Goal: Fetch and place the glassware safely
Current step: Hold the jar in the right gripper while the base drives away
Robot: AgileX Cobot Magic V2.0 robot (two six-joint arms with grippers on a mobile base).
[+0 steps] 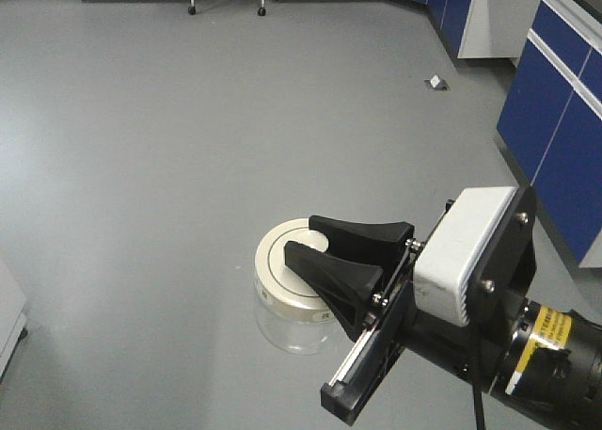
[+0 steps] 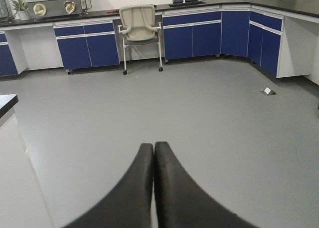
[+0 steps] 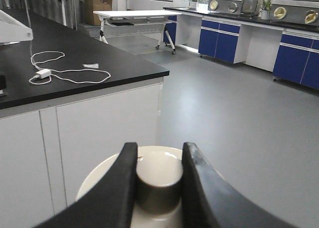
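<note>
The glassware (image 1: 282,303) is a squat clear jar with a round cream-white lid, hanging in the air above the grey floor. My right gripper (image 1: 315,242) holds it from the right, its black fingers shut on the lid's central knob (image 3: 158,180). In the right wrist view the knob fills the gap in my right gripper (image 3: 158,150) and the lid's rim (image 3: 94,180) shows around it. The jar's glass body and contents are hidden there. My left gripper (image 2: 153,147) has its fingertips pressed together with nothing between them, pointing out over open floor.
A black-topped white counter (image 3: 75,73) with a white cable stands left of the jar. Blue cabinets (image 1: 564,119) line the right side and the far wall (image 2: 189,33). A beige wheeled chair (image 2: 140,26) stands at the far cabinets. A small floor socket (image 1: 435,82) sits on the floor.
</note>
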